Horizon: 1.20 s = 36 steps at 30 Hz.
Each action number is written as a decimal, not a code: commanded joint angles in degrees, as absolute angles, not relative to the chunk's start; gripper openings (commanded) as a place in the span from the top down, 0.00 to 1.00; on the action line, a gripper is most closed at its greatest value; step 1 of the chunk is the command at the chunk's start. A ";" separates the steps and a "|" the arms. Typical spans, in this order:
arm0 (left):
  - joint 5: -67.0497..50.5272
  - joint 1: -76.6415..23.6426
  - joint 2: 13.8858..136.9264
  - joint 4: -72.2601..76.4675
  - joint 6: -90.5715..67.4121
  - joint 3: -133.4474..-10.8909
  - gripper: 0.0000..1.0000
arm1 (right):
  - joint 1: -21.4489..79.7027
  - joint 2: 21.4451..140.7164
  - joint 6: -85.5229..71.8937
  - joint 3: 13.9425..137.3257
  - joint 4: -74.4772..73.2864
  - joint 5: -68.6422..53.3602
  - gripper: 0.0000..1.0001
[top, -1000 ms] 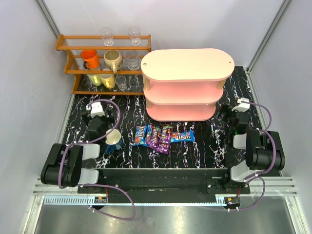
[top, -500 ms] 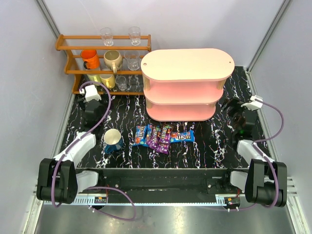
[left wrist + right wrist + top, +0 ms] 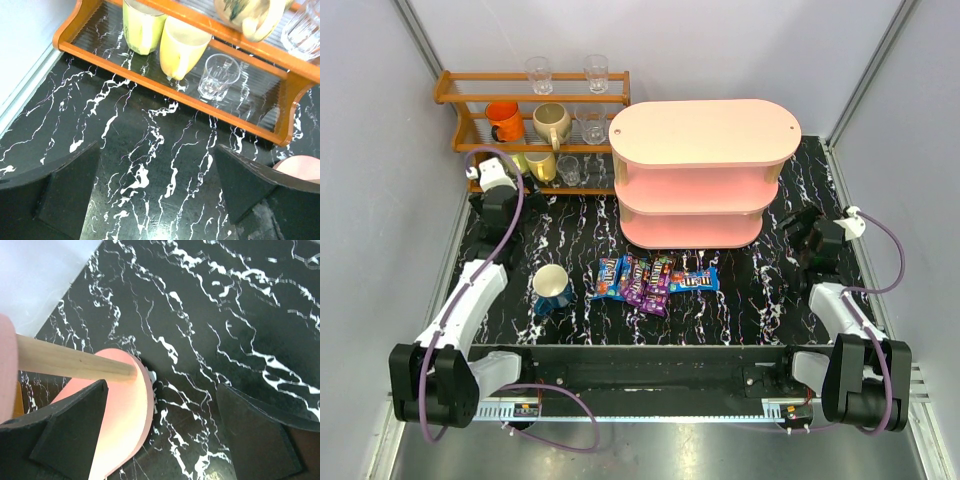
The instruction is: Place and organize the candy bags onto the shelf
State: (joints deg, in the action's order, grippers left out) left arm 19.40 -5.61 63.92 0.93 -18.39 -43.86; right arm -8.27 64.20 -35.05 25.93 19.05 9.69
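well, nearest me the candy bags (image 3: 655, 279) lie bunched on the table (image 3: 740, 305), just in front of the shelf (image 3: 705, 133), none on it yet. further out, the left gripper (image 3: 157, 192) and right gripper (image 3: 160, 435) both gape wide, holding nothing, apparently poised for a first pick. the rack (image 3: 535, 100) stands behind.

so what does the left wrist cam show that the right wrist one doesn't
Only left wrist: the rack with two yellow mugs and a glass. Only right wrist: the wooden post of the shelf. Both: the table, a bit of pink shelf, and an open, empty pincer: left pincer, right pincer.
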 commanded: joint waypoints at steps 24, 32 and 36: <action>5.01 -6.50 56.69 -3.34 -22.59 -42.01 0.01 | 14.59 66.17 -45.00 16.97 17.21 -4.21 0.09; 4.04 -6.50 57.57 -2.46 -22.76 -41.92 0.01 | 14.59 77.32 -43.95 18.63 22.32 -8.69 0.18; 4.31 -6.50 57.66 -2.46 -22.76 -41.92 0.01 | 14.59 81.91 -43.68 19.95 22.94 -12.12 0.26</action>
